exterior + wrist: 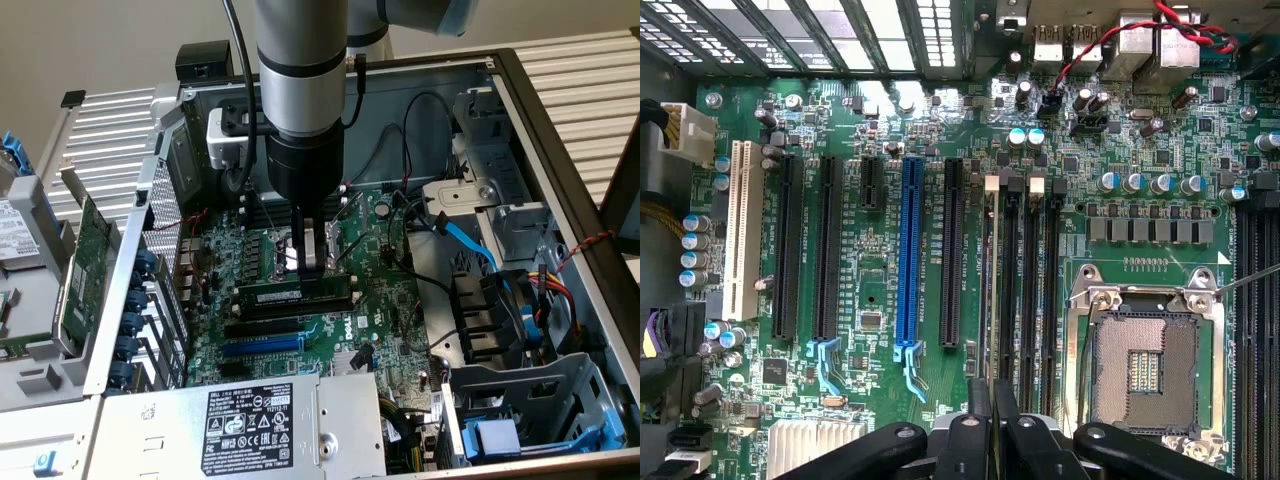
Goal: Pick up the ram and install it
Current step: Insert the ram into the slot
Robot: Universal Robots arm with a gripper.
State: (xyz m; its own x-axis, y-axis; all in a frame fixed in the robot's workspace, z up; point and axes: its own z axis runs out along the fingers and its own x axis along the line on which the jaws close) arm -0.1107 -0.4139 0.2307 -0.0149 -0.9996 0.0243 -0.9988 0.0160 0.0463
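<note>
A: What do we see between the fingers of the gripper?
B: We see the ram edge-on, pinched there, standing along the black memory slots.
A: And what do we see around it?
B: We see the green motherboard, a blue slot, a white slot, and the processor socket beside the memory slots.

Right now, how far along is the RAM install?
Done: the long, thin green memory stick with a white label is picked up and stands edge-down at the black memory slots. In hand: the gripper clamps its top edge. Left: full seating is unconfirmed; I cannot tell whether the white end clips have latched.
</note>
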